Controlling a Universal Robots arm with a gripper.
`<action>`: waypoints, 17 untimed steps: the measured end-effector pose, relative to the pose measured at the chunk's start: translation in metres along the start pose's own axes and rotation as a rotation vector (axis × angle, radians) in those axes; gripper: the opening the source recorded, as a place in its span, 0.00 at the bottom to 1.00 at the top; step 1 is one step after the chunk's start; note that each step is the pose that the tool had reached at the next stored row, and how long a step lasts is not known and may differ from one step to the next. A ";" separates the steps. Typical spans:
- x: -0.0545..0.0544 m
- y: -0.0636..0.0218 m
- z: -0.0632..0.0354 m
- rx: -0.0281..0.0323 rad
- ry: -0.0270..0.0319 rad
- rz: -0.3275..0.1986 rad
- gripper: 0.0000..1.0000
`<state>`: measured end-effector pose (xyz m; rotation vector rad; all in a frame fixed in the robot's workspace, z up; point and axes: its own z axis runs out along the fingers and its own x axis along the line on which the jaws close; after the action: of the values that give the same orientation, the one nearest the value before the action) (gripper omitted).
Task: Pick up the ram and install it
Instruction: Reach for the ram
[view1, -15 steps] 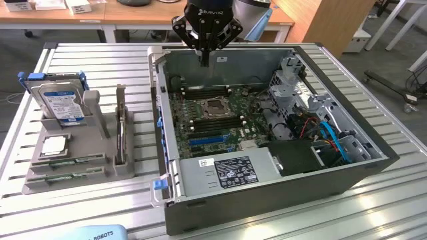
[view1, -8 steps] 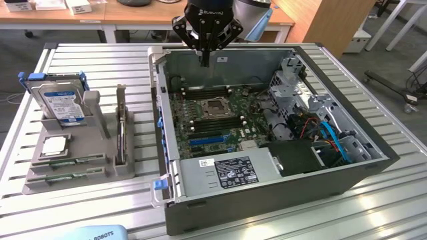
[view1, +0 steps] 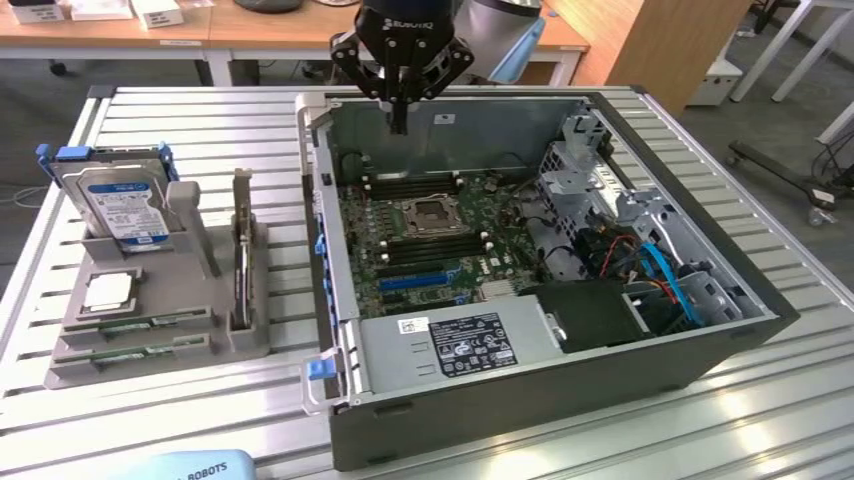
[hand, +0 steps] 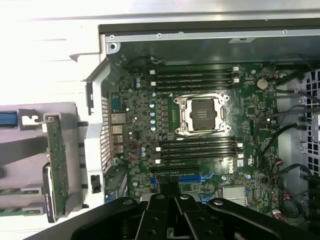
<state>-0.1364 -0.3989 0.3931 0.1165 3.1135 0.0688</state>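
- A slatted metal table (view1: 187, 120) carries everything; wooden desks (view1: 254, 30) stand on a grey floor behind the claw.
- An open computer case (view1: 534, 400) lies under the claw and reaches out in front of it, with its motherboard (view1: 427, 230) facing up.
- Long dark memory slots (hand: 195, 77) run on both sides of the CPU socket (hand: 201, 115).
- A grey holder (view1: 147, 300) sits apart from the claw, toward the exterior view's left and nearer that camera.
- The ram (view1: 242, 255) stands on edge in a slot of the holder, well apart from the claw.
- One more green stick stands there, with a hard drive (view1: 123, 205) and a silver chip (view1: 110, 290).
- The claw (view1: 398, 125) points straight down above the case's motherboard.
- Its fingers are pressed together and hold nothing.
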 end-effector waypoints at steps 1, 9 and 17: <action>0.003 -0.0002 0.0000 0.0000 0.0000 0.000 0.10; 0.025 -0.0019 -0.0003 0.0000 -0.0001 0.000 0.10; 0.046 -0.0034 -0.0007 0.0000 -0.0001 0.000 0.10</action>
<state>-0.1822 -0.3988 0.3926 0.1168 3.1134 0.0688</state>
